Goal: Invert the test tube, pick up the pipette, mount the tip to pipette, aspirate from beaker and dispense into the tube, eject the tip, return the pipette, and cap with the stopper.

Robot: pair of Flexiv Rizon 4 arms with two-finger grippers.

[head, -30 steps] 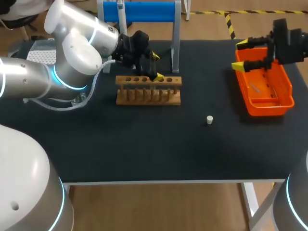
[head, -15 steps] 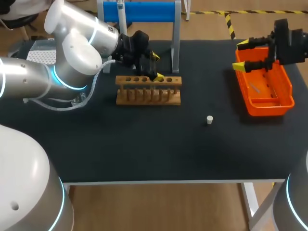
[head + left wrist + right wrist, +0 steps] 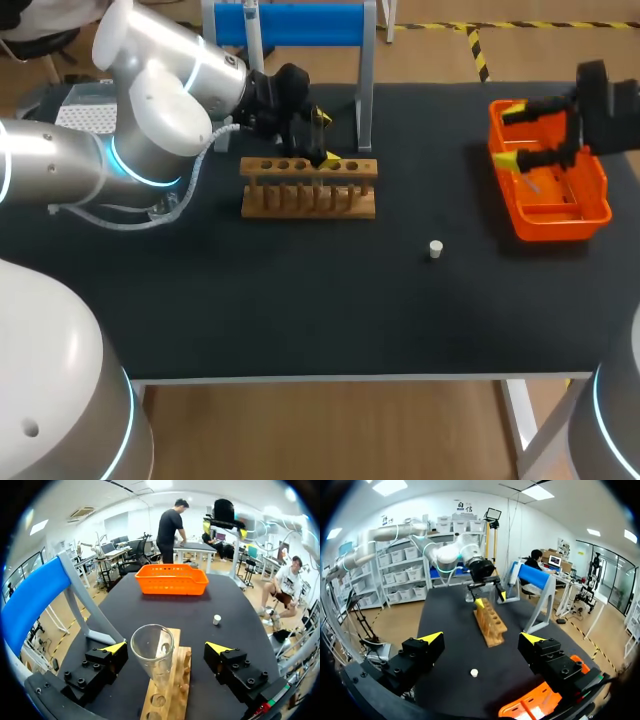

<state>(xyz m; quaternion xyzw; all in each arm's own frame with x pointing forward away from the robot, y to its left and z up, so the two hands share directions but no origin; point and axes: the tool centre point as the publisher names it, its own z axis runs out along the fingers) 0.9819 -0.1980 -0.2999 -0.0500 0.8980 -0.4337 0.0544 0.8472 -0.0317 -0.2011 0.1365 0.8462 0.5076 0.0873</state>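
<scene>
A clear glass test tube (image 3: 152, 652) stands mouth up in the wooden rack (image 3: 170, 692). My left gripper (image 3: 166, 648) is open around the tube, with a gap on each side and neither finger touching it. In the head view the left gripper (image 3: 325, 137) hangs over the rack (image 3: 308, 187) near the middle of its back edge. My right gripper (image 3: 512, 136) is open and empty above the back-left part of the orange tray (image 3: 596, 210). A small white stopper (image 3: 435, 249) lies on the black mat between rack and tray. No pipette or beaker can be made out.
A blue stand with grey legs (image 3: 300, 24) rises behind the rack at the table's back edge. A thin pale piece (image 3: 530, 182) lies inside the orange tray. From the right wrist, the stopper (image 3: 474, 672) lies ahead, with the rack (image 3: 490, 623) beyond it.
My right gripper has shifted to the right and a little toward the front, further over the orange tray. The left arm and the tube have not moved.
</scene>
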